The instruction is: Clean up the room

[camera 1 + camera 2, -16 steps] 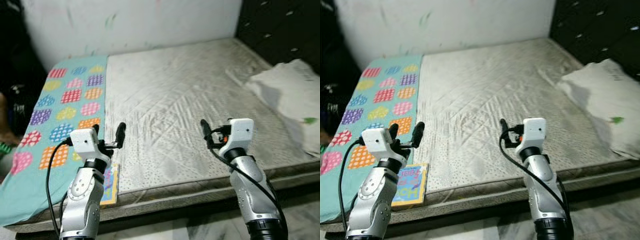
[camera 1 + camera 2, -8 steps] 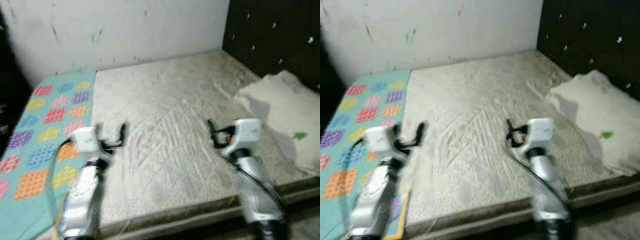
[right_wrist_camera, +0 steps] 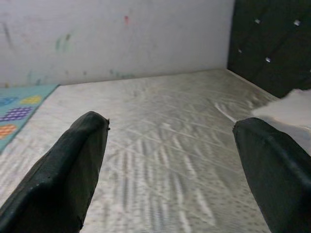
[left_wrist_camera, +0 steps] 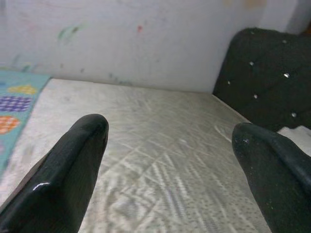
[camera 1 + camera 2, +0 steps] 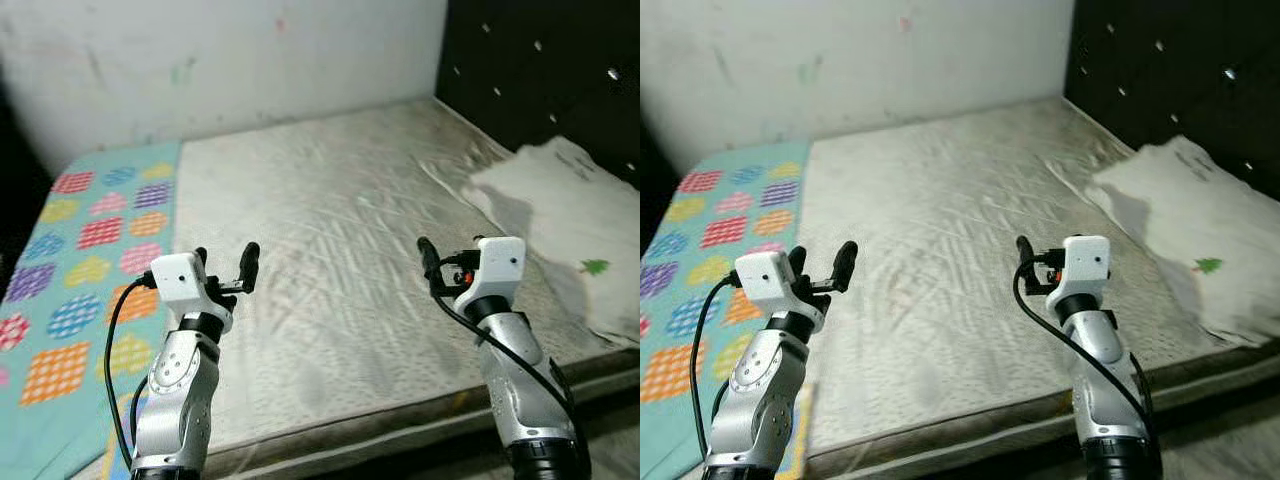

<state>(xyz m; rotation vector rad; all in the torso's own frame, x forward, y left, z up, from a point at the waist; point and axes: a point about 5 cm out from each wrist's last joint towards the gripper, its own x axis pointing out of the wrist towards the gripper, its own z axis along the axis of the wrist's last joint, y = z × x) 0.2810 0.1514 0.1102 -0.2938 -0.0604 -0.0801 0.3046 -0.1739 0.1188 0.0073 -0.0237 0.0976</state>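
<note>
Grippers up front, both raised over the near edge of the bed: the left gripper hovers above the mattress just beside the seam where the patterned sheet begins, fingers spread wide with nothing between them. Over on the other side, the right gripper hangs above the mattress too, and its wrist view shows its fingers wide apart as well, empty. Both point toward the far wall. Beyond the left arm, the turquoise sheet with its coloured checked blobs covers the left strip of the bed. Off to the right, a rumpled white cloth with a small green tree mark lies on the mattress against the dark tufted headboard. At the back, a scuffed white wall.
</note>
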